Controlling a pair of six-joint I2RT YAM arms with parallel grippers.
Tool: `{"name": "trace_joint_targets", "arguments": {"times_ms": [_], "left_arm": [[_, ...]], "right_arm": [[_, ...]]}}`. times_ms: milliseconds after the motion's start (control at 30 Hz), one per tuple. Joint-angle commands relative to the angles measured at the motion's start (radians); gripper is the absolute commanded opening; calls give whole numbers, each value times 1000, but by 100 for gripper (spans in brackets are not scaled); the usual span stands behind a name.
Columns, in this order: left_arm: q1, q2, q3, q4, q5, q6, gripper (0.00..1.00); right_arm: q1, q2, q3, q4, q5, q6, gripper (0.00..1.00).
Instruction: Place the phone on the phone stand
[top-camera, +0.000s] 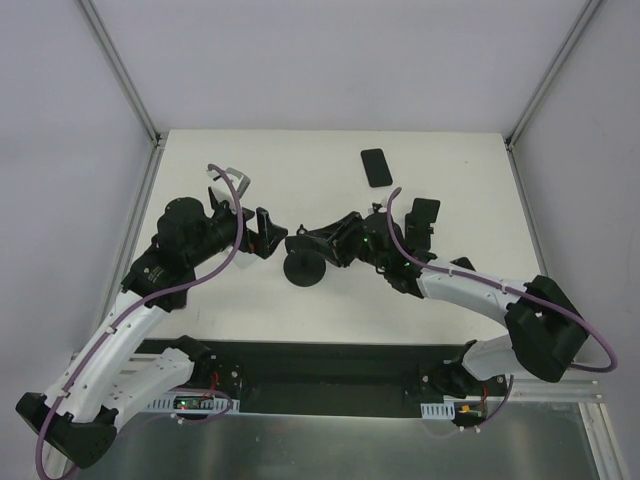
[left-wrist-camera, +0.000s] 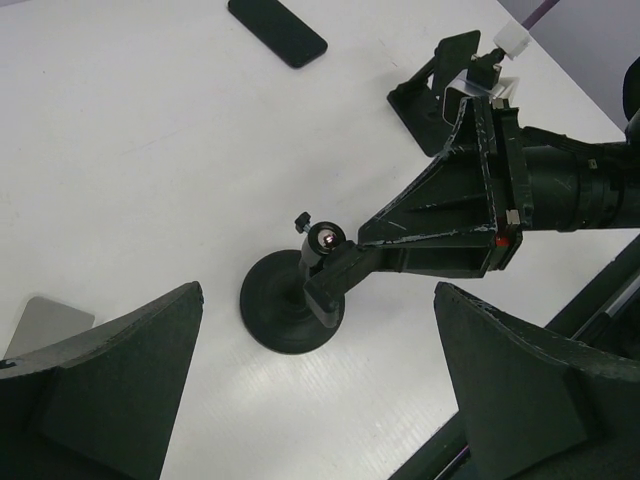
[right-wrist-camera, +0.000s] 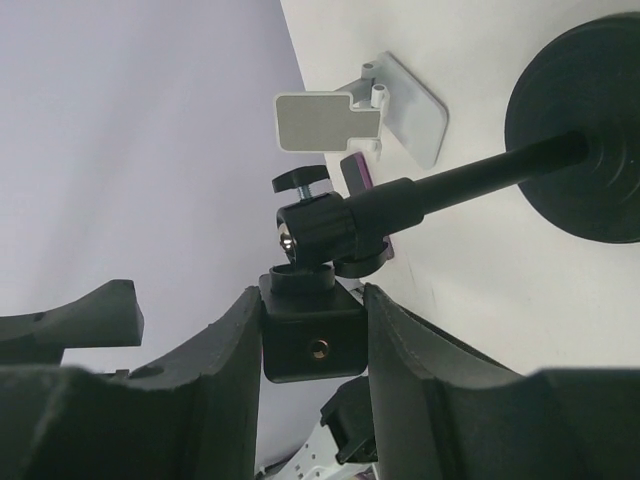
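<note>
The black phone (top-camera: 376, 167) lies flat at the back of the table; it also shows in the left wrist view (left-wrist-camera: 278, 30). The small black phone stand (top-camera: 422, 215) with its tilted back plate stands right of centre, behind my right arm, and shows in the left wrist view (left-wrist-camera: 440, 75). My right gripper (top-camera: 302, 240) is shut on the square head block (right-wrist-camera: 312, 345) of a black round-base mount (top-camera: 303, 269), away from phone and stand. My left gripper (top-camera: 268, 238) is open and empty (left-wrist-camera: 320, 400), facing that mount (left-wrist-camera: 290, 305) from the left.
A white and grey stand (top-camera: 228, 180) sits at the back left, behind my left gripper; it also shows in the right wrist view (right-wrist-camera: 400, 100). The table's side rails run along both edges. A black strip borders the near edge (top-camera: 320, 375).
</note>
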Motion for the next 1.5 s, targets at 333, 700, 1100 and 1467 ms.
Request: {"name": "trace_joint_targets", "arguments": {"times_ms": [333, 700, 1100, 1467], "left_arm": [[-13, -26, -5, 45, -3, -23, 97], [-31, -58, -4, 45, -4, -17, 98], [-93, -98, -8, 57, 9, -31, 99], [-147, -89, -16, 64, 0, -23, 99]], "right_arm": [[16, 26, -99, 115, 62, 119, 21], [11, -299, -36, -386, 215, -319, 96], [-329, -565, 37, -1349, 540, -312, 96], [-720, -198, 115, -1213, 429, -562, 96]]}}
